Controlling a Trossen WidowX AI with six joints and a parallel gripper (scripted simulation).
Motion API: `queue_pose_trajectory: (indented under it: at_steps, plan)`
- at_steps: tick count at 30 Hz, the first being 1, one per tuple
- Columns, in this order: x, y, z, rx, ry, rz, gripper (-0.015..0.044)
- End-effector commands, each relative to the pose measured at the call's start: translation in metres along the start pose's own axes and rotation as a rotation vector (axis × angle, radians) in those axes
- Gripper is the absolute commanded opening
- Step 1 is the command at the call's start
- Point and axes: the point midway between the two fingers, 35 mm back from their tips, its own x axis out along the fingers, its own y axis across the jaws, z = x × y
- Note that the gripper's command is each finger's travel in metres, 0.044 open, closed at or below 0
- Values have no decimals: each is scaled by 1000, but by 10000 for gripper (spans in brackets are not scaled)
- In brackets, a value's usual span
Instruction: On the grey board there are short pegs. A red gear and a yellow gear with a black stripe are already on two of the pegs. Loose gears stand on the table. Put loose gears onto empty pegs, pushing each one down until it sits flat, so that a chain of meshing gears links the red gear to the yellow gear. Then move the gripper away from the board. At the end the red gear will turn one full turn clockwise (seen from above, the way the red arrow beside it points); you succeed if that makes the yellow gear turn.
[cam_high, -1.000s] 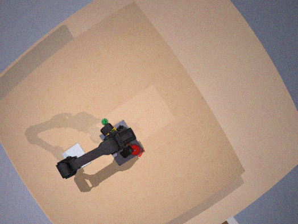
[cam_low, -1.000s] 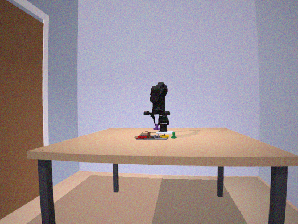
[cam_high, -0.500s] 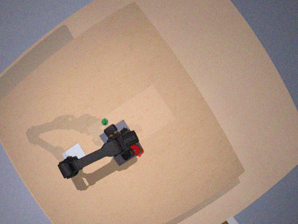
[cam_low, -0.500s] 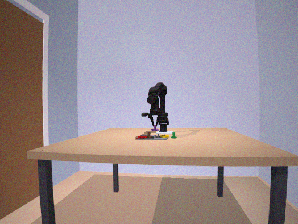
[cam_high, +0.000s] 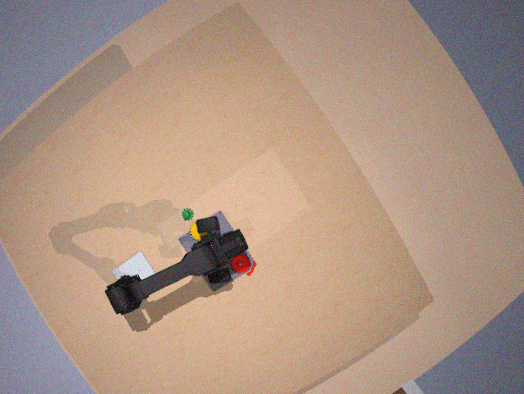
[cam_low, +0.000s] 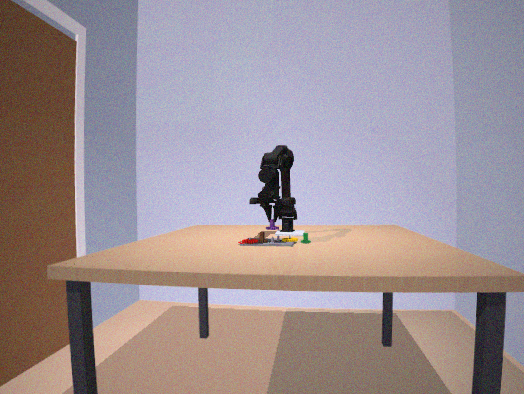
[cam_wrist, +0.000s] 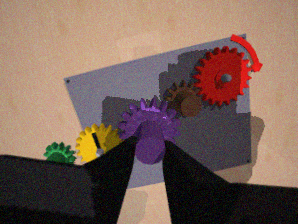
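Note:
My gripper (cam_wrist: 149, 144) (cam_low: 271, 221) is shut on the handle of the purple gear (cam_wrist: 150, 117) (cam_low: 272, 227) and holds it above the grey board (cam_wrist: 117, 78) (cam_low: 280, 244). The red gear (cam_wrist: 215, 89) (cam_high: 242, 262) (cam_low: 248, 241) sits at one end of the board. A brown gear (cam_wrist: 185, 101) (cam_low: 261, 237) stands on the board beside the red gear. The yellow gear (cam_wrist: 87, 147) (cam_high: 195, 231) (cam_low: 290, 240) with a black stripe sits toward the other end, partly hidden in the wrist view. The pegs under the purple gear are hidden in the wrist view.
A green gear (cam_wrist: 60, 153) (cam_high: 187, 214) (cam_low: 305, 238) stands on the table just off the board, near the yellow gear. A red arrow (cam_wrist: 250, 52) (cam_high: 252, 268) curves beside the red gear. A white plate (cam_high: 136, 266) lies at the arm's base.

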Motion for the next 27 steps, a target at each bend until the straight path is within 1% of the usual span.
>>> queue_pose_trajectory:
  at_steps: [1, 15, 22, 27]
  plan:
    - [0, 0, -1, 118, 3, 2, 0]
    - [-1, 1, -1, 516, 3, 1, 0]
    - [0, 1, 0, 515, 3, 1, 0]
    - [4, 1, -1, 457, 3, 1, 0]
